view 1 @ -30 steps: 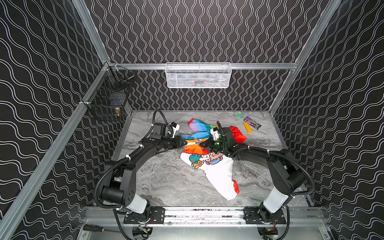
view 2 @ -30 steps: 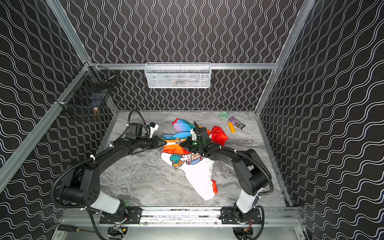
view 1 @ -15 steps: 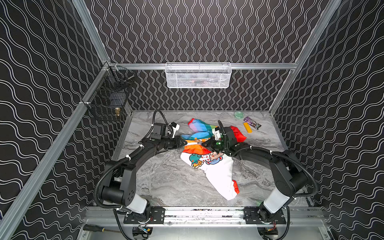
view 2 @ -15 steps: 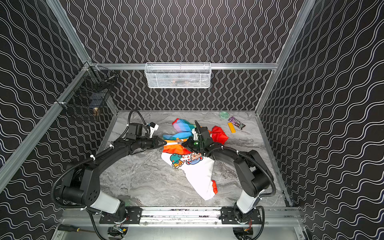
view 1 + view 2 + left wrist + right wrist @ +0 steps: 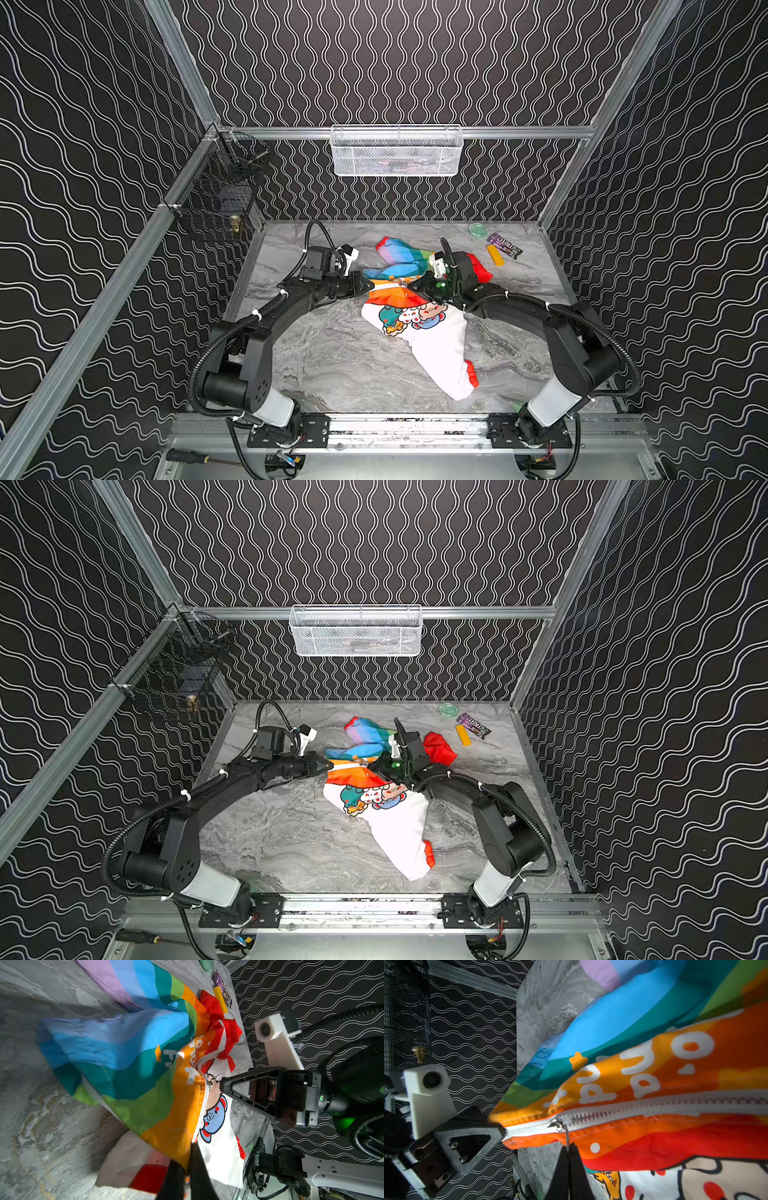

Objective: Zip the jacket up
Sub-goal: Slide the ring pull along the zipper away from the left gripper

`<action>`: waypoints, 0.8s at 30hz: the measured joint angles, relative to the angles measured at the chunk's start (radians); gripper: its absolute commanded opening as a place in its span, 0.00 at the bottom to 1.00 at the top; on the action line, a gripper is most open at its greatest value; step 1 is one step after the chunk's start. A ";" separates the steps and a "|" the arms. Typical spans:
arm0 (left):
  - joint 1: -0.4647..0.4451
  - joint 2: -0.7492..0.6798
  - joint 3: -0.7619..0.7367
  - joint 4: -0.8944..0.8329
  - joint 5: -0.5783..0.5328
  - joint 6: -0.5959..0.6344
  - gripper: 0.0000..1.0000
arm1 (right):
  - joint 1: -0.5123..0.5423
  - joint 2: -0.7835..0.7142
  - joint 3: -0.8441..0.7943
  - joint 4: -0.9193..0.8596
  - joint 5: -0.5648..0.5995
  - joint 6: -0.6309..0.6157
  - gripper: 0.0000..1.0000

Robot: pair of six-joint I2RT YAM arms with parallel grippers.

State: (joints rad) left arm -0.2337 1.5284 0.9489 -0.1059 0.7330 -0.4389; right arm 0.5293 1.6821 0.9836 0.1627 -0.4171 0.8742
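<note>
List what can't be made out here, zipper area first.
Zipper slider: both top views, too small beside the right gripper.
Zipper, far end: right wrist view, cut off by the frame edge.
White mesh basket, contents: both top views, blurred by mesh.
Purple wrapper, print: both top views, too small.

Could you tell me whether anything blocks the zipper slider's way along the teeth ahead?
Nothing visible does. The right gripper is shut on the pull ring at the slider, and the white teeth ahead lie bare on the jacket as far as the right wrist view shows.
</note>
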 measured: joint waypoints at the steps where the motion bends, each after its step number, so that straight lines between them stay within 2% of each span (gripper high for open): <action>1: 0.000 -0.001 0.000 0.000 -0.001 0.000 0.00 | 0.000 0.000 0.000 0.000 0.000 0.000 0.00; 24: 0.001 -0.006 -0.002 0.000 -0.013 0.000 0.00 | -0.051 -0.035 -0.014 -0.033 0.000 -0.009 0.00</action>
State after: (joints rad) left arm -0.2329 1.5219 0.9466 -0.1055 0.7200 -0.4389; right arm 0.4778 1.6470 0.9691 0.1299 -0.4168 0.8650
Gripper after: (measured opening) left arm 0.078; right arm 0.049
